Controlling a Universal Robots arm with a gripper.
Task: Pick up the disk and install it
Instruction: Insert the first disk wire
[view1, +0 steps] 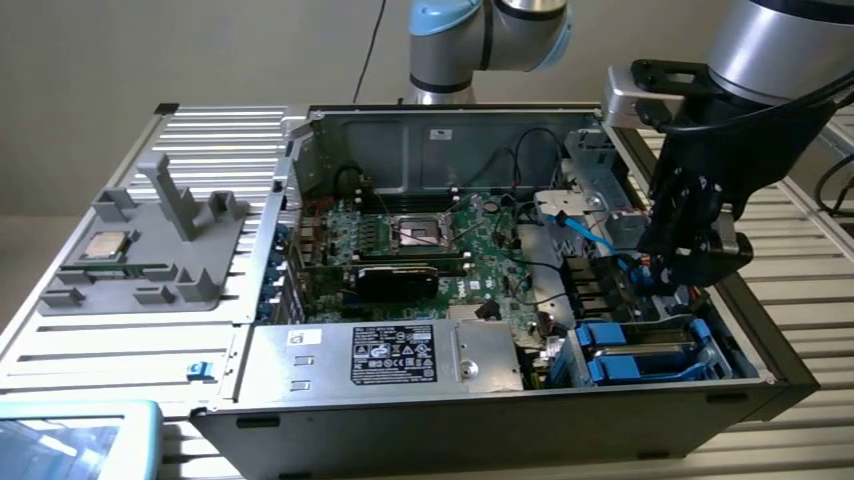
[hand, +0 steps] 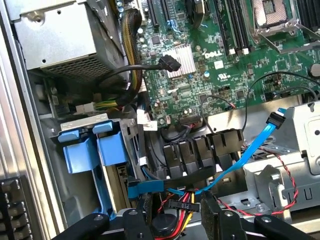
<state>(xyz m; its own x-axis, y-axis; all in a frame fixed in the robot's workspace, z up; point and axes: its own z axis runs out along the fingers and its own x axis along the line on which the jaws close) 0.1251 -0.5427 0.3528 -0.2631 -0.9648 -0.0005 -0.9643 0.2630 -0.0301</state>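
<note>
The disk (view1: 657, 347) lies in the drive bay at the front corner of the open computer case (view1: 747, 330), on the exterior view's right. Its grey face shows between the arms of its blue bracket (view1: 625, 368). In the wrist view the blue bracket (hand: 92, 150) stands beside the bay wall. My gripper (view1: 678, 278) hangs just above the case, a little behind the bay and apart from the disk. Its black fingers (hand: 145, 212) stand open over a bundle of red, yellow and black wires, with nothing between them.
A silver power supply (view1: 387, 355) with a black label fills the case's front. The green motherboard (view1: 427, 240) lies behind it. A blue data cable (hand: 245, 155) loops near my gripper. A grey fixture (view1: 147, 250) holding a small square chip (view1: 104, 245) sits on the exterior view's left.
</note>
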